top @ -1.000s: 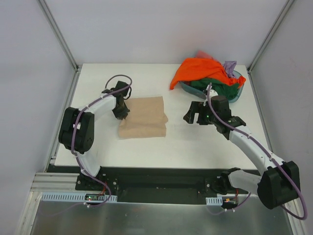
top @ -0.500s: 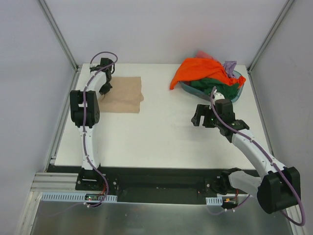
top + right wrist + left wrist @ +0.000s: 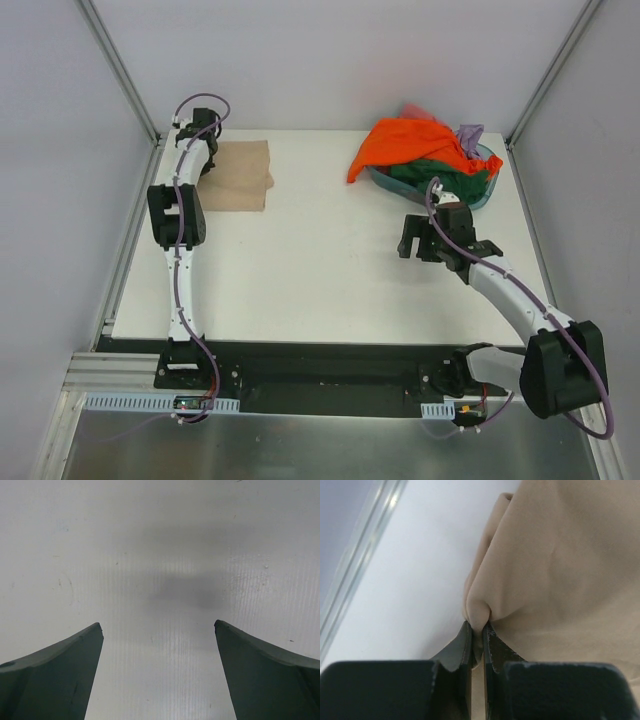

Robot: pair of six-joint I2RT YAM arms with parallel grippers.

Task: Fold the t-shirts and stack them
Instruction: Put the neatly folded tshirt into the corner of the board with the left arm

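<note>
Left end effector (image 3: 478, 629) clamped on the folded tan shirt (image 3: 243, 178) edge at the far-left table (image 3: 320, 280) corner, likely parking it as the stack base. Right end effector (image 3: 159, 630) apart, empty, over bare table near the basin (image 3: 488, 192). Unfolded shirts (image 3: 405, 145) heaped there, far-right corner.

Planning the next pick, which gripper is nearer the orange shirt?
Right. The right gripper hangs open a little in front of the orange shirt; the left gripper is far to its left, shut on the tan shirt.
</note>
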